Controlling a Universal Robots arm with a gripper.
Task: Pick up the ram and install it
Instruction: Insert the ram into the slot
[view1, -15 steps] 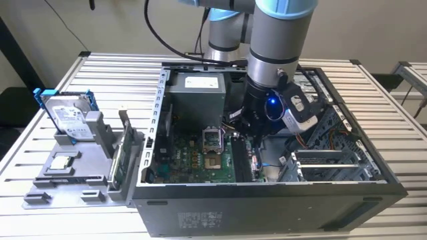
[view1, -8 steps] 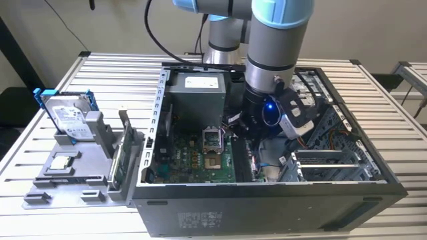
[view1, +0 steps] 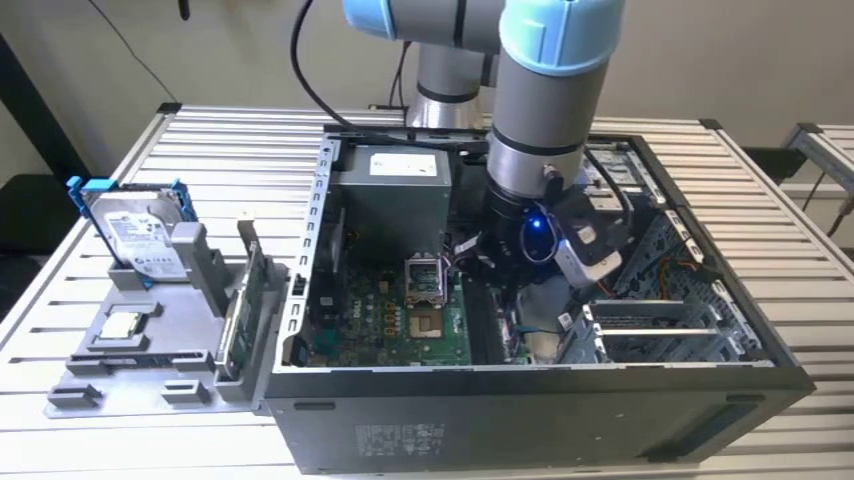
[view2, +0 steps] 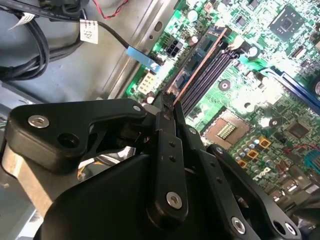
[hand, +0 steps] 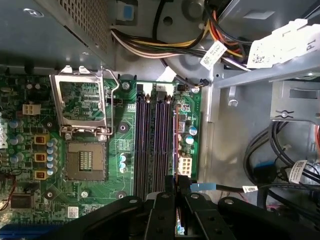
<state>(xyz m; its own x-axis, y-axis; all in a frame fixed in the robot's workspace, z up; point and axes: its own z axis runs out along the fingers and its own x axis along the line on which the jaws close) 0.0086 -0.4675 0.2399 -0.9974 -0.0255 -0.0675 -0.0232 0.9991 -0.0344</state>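
Note:
My gripper (hand: 176, 202) is down inside the open computer case (view1: 534, 400), shut on the ram (hand: 175, 145). The ram is a thin dark stick held on edge, with a copper-coloured contact edge in the second wrist view (view2: 200, 65). It runs out from my fingertips (view2: 167, 112) along the row of black memory slots (hand: 150, 145) on the green motherboard (hand: 125, 125). It lines up with the slot nearest the board's edge. Whether it sits in that slot or just above it is unclear. In the exterior view the arm's wrist (view1: 534, 230) hides the fingers.
The open CPU socket (hand: 85, 160) with its raised bracket lies beside the slots. Cable bundles (hand: 165, 45) and the drive cage (view1: 667, 320) crowd the other side. The power supply (view1: 394, 195) fills the case's far corner. On the exterior view's left, a grey fixture (view1: 134, 350) carries a hard drive (view1: 134, 235) and a green card (view1: 247, 300).

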